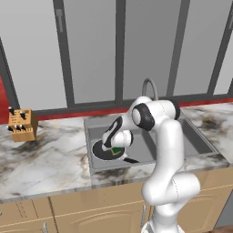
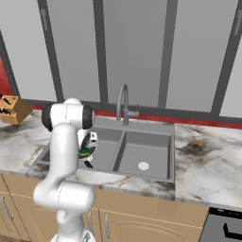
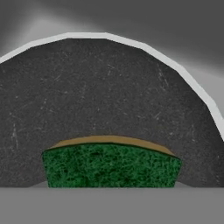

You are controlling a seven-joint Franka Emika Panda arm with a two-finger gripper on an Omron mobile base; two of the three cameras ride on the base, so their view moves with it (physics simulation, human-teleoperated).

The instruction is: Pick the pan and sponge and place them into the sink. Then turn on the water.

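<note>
My arm rises from the base in front of the cabinets, bends at a high elbow over the front edge of the marbled surface [image 1: 45, 159], and folds down and forward so that the wrist hangs low inside the sink [image 1: 191, 136]. My tool [image 1: 117, 148] points down into the left basin, just above the pan.

The sink is a grey double basin set into the surface, with a tall curved faucet [image 2: 122, 101] at its back edge, between the two basins. The right basin shows a round pale drain [image 2: 143, 166].

The pan [image 1: 102, 152] lies flat on the floor of the left basin: round, shallow, dark grey-black with a speckled inner face and a pale rim. Its short black handle [image 1: 132, 160] sticks out toward the front right of the basin in the left base view, so its long axis runs from the basin's left side toward its front right.

The sponge [image 3: 111, 165] sits at my tool, directly over the pan. In the hand view it is a green block with a yellow-brown face along its far edge, its long side running across the picture. I cannot tell whether my fingers are clamped on it or spread, since they are hidden.

A wooden knife block [image 1: 22, 125] stands on the surface well left of the sink.
</note>
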